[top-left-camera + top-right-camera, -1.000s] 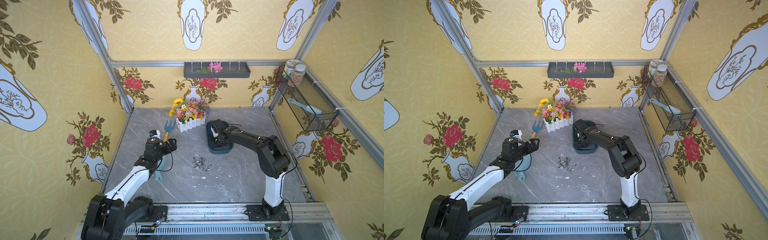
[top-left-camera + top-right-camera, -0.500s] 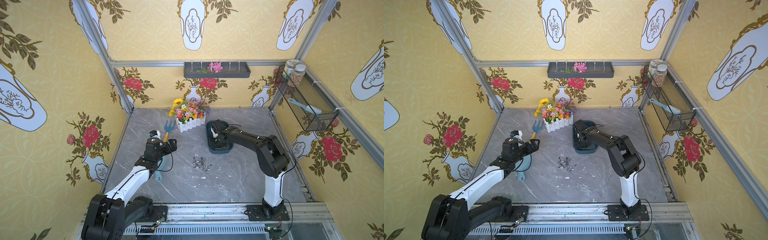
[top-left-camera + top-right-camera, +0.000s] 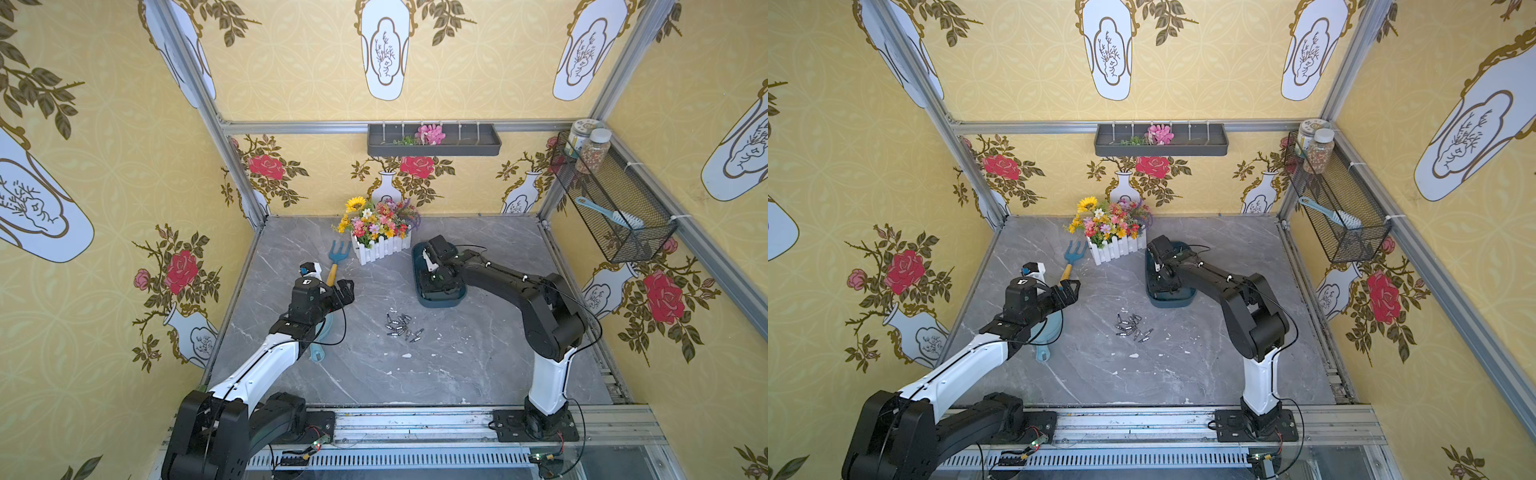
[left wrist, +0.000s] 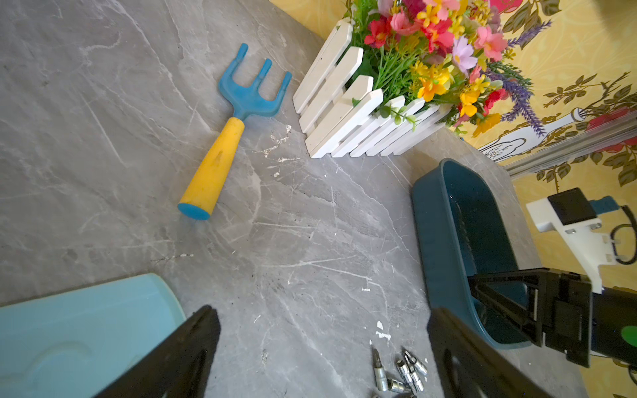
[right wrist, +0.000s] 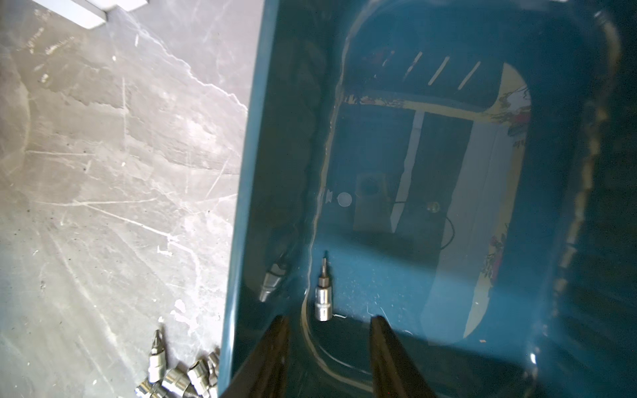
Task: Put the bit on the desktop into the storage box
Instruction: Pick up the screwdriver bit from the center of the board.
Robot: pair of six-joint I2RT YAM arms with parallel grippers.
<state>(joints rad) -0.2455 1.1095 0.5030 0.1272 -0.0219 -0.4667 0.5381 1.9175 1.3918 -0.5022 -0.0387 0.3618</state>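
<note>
Several small silver bits [image 3: 401, 326] lie in a heap on the grey marble desktop [image 3: 478, 365], also seen in a top view [image 3: 1133, 326] and in the left wrist view [image 4: 400, 372]. The dark teal storage box [image 3: 436, 300] stands behind them to the right. My right gripper [image 5: 330, 320] hangs inside the box with its jaws open and nothing between them. One bit [image 5: 323, 296] lies on the box floor just past the fingertips, mirrored in the glossy wall. My left gripper [image 4: 322, 312] is wide open and empty above the desktop, left of the heap.
A white picket planter of flowers [image 3: 380, 245] stands at the back, with a blue rake with a yellow handle [image 3: 336, 262] beside it. A pale blue scoop [image 3: 322, 332] lies under the left arm. A wire basket [image 3: 611, 199] hangs on the right wall, a grey tray [image 3: 434, 141] on the back wall.
The right gripper's jaws have parted over the storage box. The right arm has risen slightly; the left arm stays where it was.
</note>
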